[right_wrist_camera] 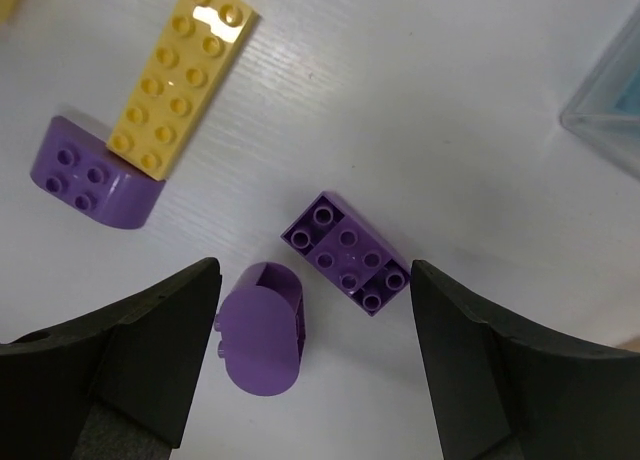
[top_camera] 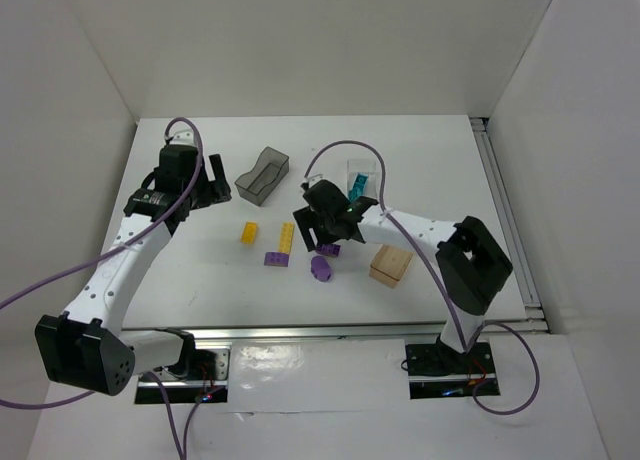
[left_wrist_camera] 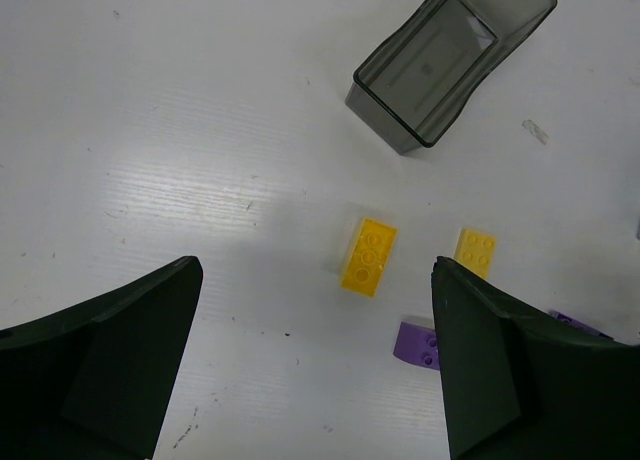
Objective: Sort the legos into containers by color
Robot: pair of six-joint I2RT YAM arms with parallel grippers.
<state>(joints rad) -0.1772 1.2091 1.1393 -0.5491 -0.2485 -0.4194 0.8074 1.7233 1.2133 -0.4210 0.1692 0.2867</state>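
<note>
Near, the right hand (right_wrist_camera: 312,280) stands open and empty above a rounded purple lego (right_wrist_camera: 260,325) and a purple brick (right_wrist_camera: 346,252) on the tabletop (right_wrist_camera: 450,100). The left hand (left_wrist_camera: 315,290) is wide, empty, above two yellow legos (left_wrist_camera: 369,256). Farther stands the dark grey bin (left_wrist_camera: 450,55).

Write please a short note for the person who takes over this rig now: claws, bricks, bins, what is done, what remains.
Left claw: open, empty, above the table near the grey bin.
Right claw: open, empty, over a purple brick.
Done: teal lego in the clear bin.
Left on the table: small yellow brick, long yellow brick, rounded purple piece, second purple brick.
Grey bin looks empty; the contents of the peach bin are not visible.
</note>
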